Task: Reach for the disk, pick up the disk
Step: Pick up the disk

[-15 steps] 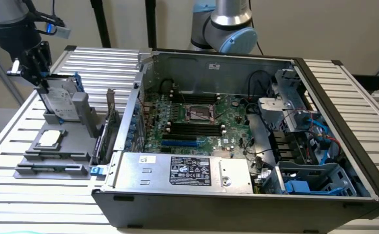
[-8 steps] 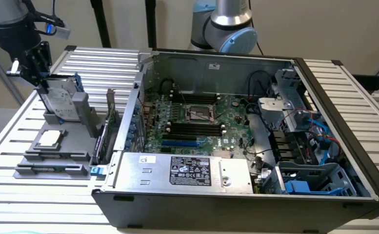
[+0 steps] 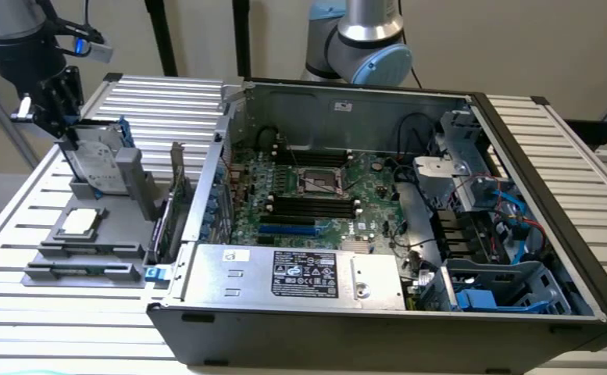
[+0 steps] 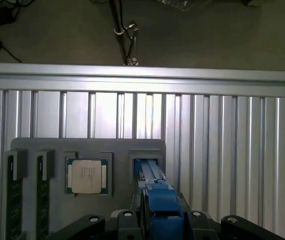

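Here the gripper [image 3: 69, 125] [image 4: 160, 216] has its jaws pinching the blue top edge of the disk [image 3: 100, 156] [image 4: 151, 175], which stands upright in a slot of the grey tray [image 3: 84, 269] [image 4: 32, 145], to the exterior view's left of the open computer case [image 3: 387, 105]. Beside the disk lie 1 square chip [image 3: 80, 223] [image 4: 86, 176] and 2 memory sticks [image 4: 13, 200].

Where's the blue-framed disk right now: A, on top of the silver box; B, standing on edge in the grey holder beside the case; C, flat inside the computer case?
B: the disk stands upright in the grey holder outside the case, the gripper at its top edge.
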